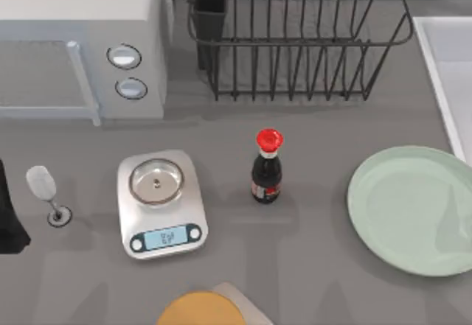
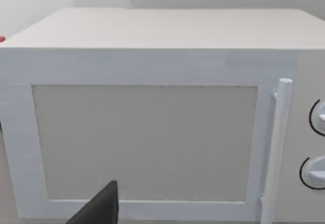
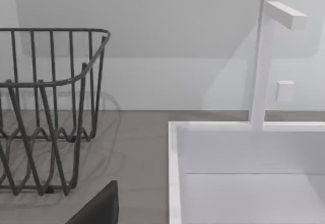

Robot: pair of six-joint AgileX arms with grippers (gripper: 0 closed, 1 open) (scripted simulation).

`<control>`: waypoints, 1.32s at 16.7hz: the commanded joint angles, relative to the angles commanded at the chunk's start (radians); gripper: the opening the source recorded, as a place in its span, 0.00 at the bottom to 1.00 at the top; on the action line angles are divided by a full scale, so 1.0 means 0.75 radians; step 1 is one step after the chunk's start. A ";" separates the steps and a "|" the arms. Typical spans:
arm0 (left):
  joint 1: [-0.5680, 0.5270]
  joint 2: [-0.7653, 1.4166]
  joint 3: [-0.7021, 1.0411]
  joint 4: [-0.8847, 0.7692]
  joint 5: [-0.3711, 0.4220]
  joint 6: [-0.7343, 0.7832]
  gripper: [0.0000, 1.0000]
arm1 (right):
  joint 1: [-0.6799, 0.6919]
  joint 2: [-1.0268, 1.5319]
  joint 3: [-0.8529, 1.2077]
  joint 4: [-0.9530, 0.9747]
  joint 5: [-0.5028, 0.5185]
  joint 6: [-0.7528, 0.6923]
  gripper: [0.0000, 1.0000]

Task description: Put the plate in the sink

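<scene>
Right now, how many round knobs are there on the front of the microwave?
2. The upper knob and the lower knob sit one above the other on the microwave, right of its door handle.

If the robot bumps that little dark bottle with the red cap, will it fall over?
Probably. The small dark bottle with the red cap stands tall on a narrow base, so it likely tips easily. Being round, it might then roll across the grey table.
</scene>
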 joint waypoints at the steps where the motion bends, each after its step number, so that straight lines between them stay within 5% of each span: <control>1: 0.000 0.000 0.000 0.000 0.000 0.000 1.00 | 0.000 0.000 0.000 0.000 0.000 0.000 1.00; 10: 0.000 0.000 0.000 0.000 0.000 0.000 1.00 | 0.092 0.294 0.263 -0.202 0.000 0.095 1.00; 22: 0.000 0.000 0.000 0.000 0.000 0.000 1.00 | 0.493 1.840 1.423 -1.077 0.001 0.508 1.00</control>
